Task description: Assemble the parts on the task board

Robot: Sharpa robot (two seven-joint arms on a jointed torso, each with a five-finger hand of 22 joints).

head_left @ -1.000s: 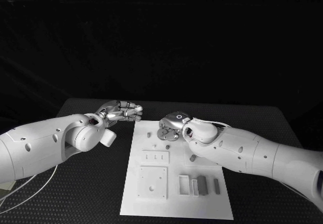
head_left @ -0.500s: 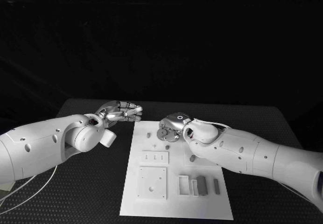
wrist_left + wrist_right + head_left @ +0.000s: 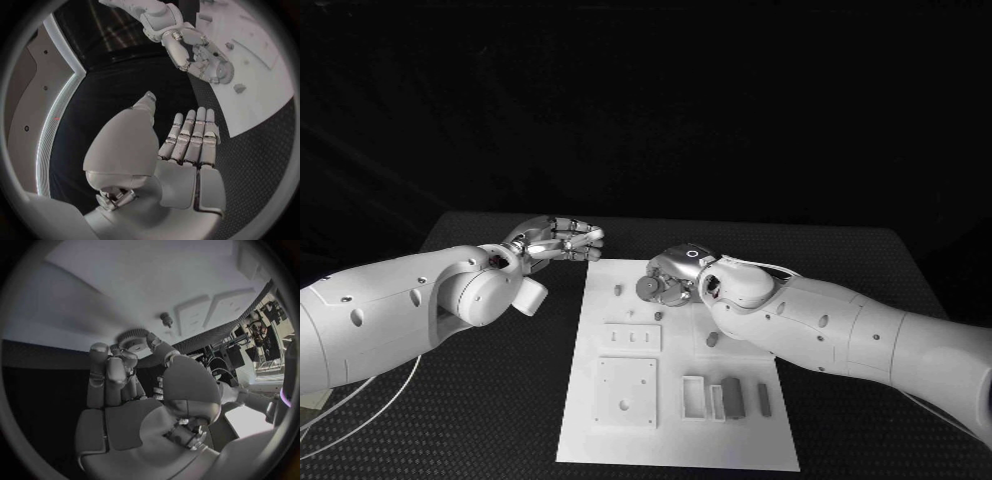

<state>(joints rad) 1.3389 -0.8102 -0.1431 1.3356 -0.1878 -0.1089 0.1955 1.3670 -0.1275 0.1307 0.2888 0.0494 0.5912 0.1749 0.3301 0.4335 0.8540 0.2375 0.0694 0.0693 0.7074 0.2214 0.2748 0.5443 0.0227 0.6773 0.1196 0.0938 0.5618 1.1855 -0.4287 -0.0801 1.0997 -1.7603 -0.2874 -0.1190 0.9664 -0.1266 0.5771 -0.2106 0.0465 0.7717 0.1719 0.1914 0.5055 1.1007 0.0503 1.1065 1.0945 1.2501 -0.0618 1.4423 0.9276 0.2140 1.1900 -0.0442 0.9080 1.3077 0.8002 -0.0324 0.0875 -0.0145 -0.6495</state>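
Observation:
The white task board (image 3: pixel 678 430) lies in the middle of the black table. My right hand (image 3: pixel 678 270) hovers over its far end and holds a grey toothed gear (image 3: pixel 652 288). In the right wrist view, the gear (image 3: pixel 133 336) sits at the fingertips, just above the board (image 3: pixel 112 285) and close to a small upright peg (image 3: pixel 166 318). My left hand (image 3: pixel 560 238) hangs off the board's far left corner. In the left wrist view its fingers (image 3: pixel 190 137) lie straight with nothing in them. That view also has the right hand (image 3: pixel 197 52) with the gear (image 3: pixel 222 73).
On the board are two pegs (image 3: pixel 619 290) (image 3: pixel 659 316), an oval piece (image 3: pixel 714 339), a slotted plate (image 3: pixel 633 337), a square plate (image 3: pixel 627 390) and grey bars (image 3: pixel 733 395) near the front. Black table (image 3: pixel 473 400) lies open on both sides.
My right hand with the gear has shifted slightly to the right and nearer the board. The left hand has stayed in place.

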